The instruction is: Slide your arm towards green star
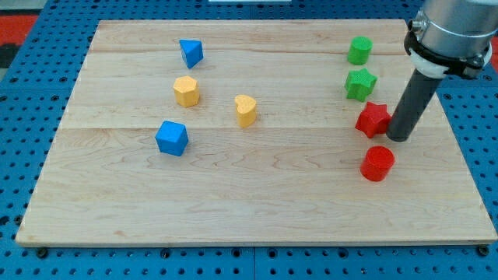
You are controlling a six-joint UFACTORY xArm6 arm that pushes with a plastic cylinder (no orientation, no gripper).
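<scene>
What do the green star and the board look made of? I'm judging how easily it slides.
The green star block looks like matte moulded plastic or painted wood: uniform colour, no grain. The pale wooden board shows plank seams and grain, with a smooth finish.

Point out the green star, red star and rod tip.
green star [360, 83], camera view, middle of its top face
red star [373, 119], camera view, middle of its top face
my tip [398, 138], camera view, very end of the rod, just right of the red star
</scene>
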